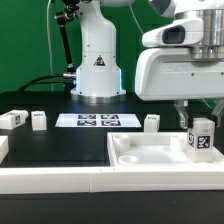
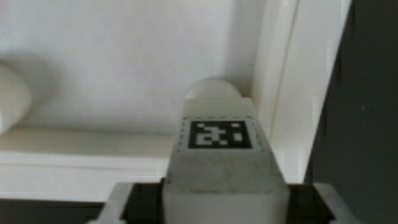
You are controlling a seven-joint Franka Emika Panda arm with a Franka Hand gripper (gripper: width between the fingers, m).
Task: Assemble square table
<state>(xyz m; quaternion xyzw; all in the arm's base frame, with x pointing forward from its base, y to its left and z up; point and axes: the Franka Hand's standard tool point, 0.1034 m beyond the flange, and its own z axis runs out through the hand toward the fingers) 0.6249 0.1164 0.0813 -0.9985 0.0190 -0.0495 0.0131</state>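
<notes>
gripper [image 1: 201, 122] pinches a leg [image 1: 201, 141] | leg is upright, over the tabletop [image 1: 150, 156] near its edge | I should lower slowly, straight

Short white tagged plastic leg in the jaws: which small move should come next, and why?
Probably lower it a little. The jaws are closed on the short white tagged plastic leg, which stands upright, low inside the white square plastic tabletop, close to its rim wall.
</notes>
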